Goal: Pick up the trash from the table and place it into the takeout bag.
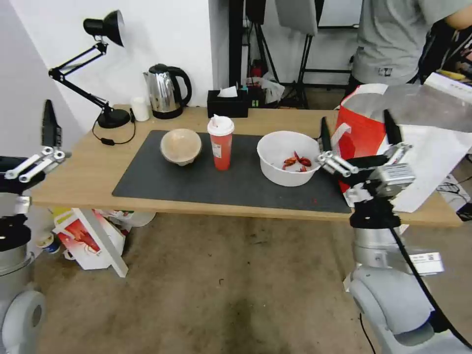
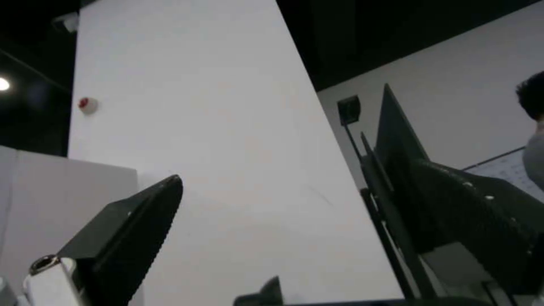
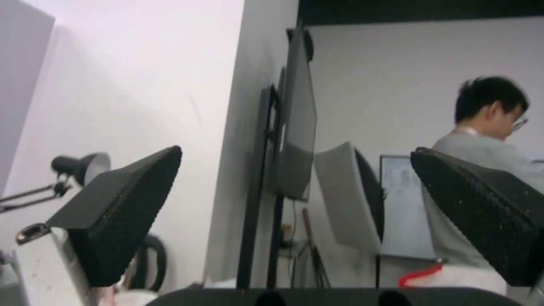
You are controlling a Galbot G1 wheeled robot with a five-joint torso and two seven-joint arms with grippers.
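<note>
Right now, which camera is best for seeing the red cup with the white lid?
The head view. There the red cup stands upright on the dark mat, between the beige bowl and the white bowl. Both wrist views point up at walls, so they show nothing of the cup.

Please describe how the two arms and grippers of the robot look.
Both arms are light grey with black joint sections. The left gripper and right gripper have slim black pointed fingers with textured pads on silver metal linkages. A black cable runs down the right arm.
</note>
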